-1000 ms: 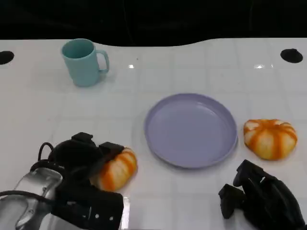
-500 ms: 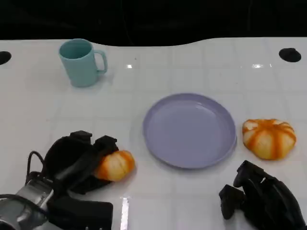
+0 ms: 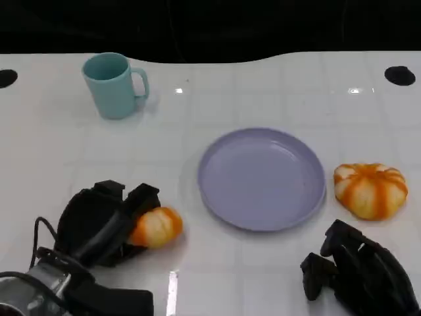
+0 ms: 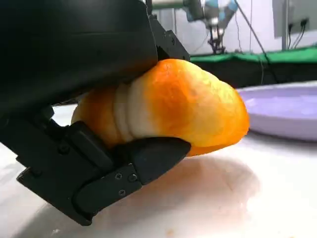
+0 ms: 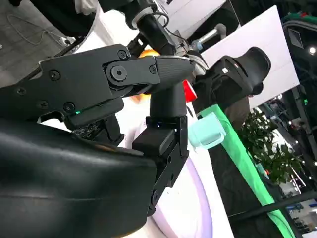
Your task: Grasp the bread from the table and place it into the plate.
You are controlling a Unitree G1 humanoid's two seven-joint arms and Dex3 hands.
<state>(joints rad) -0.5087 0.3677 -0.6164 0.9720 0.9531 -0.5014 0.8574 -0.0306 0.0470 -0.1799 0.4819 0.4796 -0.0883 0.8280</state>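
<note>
Looking at head view: left hand (image 3: 105,224) grips the bread (image 3: 154,228) on the white table (image 3: 217,99), left of the purple plate (image 3: 262,179) and just clear of its rim. Second bread (image 3: 370,190) sits on the table right of the plate, nearly touching the rim. Teal mug (image 3: 113,85) far left, upright. Right hand (image 3: 358,270) rests near the front edge, below the second bread, fingers curled in, holding nothing.

Left wrist view: fingers (image 4: 124,168) clamped over and under the bread (image 4: 173,106), bread low at the table surface; plate (image 4: 282,111) just beyond it.

Right wrist view: right hand (image 5: 94,124) with fingers folded together, nothing between them; mug (image 5: 208,130) behind.
</note>
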